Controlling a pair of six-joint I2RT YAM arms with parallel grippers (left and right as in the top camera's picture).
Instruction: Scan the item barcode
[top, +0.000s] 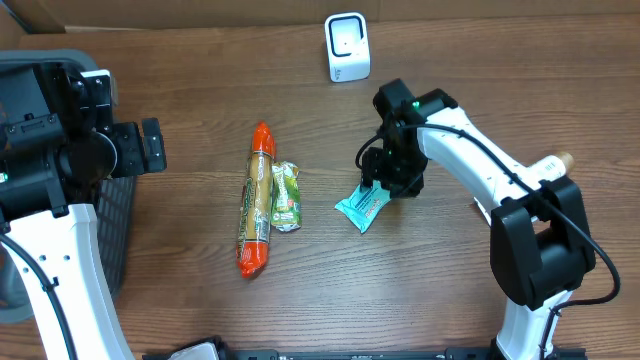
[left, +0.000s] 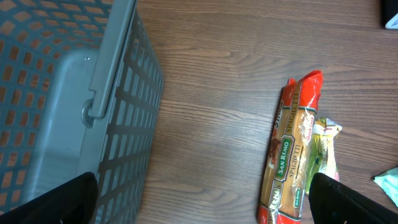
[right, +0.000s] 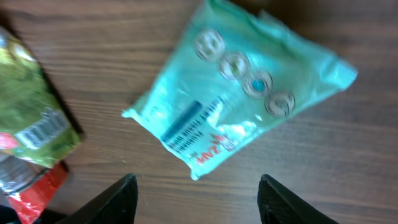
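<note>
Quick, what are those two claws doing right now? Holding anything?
Left gripper: open, holding nothing.
Right gripper: open, empty, just above the teal packet.

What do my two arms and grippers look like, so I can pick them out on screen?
Both have white links and black joint housings. The right arm has a black cable along its link and a green light by the wrist. The left arm trails a black cable too. The left gripper and right gripper have black fingers.
</note>
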